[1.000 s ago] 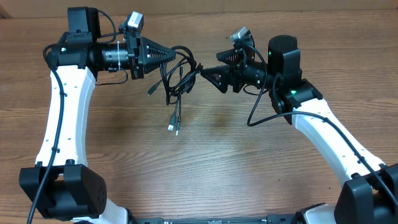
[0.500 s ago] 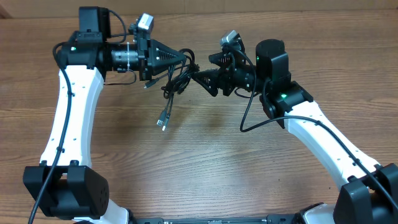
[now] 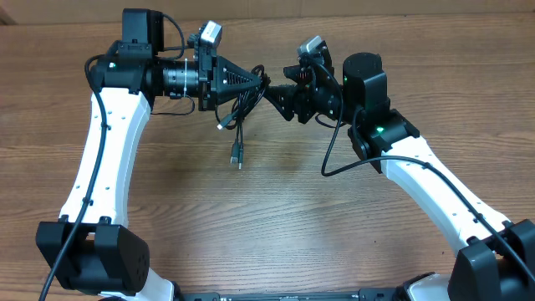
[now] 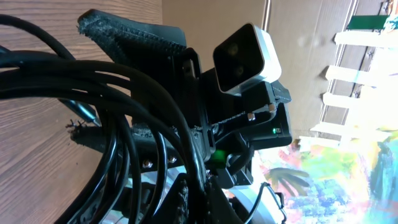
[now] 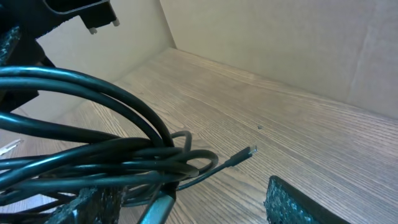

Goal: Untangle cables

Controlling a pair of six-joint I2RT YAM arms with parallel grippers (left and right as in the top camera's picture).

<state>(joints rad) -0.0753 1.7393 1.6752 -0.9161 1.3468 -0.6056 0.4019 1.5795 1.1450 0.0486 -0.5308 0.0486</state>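
Observation:
The cables are a tangled bunch of thin black cords held up above the wooden table. Silver-tipped plugs hang down from the bunch. My left gripper points right and is shut on the top of the bunch. My right gripper faces it from the right, almost tip to tip. In the right wrist view its jaws are apart. The cables lie over its left finger, while the right finger stands clear. In the left wrist view the cables fill the left side.
The wooden table spreads below both arms. A loose plug end of the bunch hangs well above the wood in front of the right gripper. A cardboard wall stands behind the table.
My left arm has carried the bunch to the right and towards the right gripper. The hanging plugs swung with it. The right gripper shifted slightly left and its jaws have narrowed a little.

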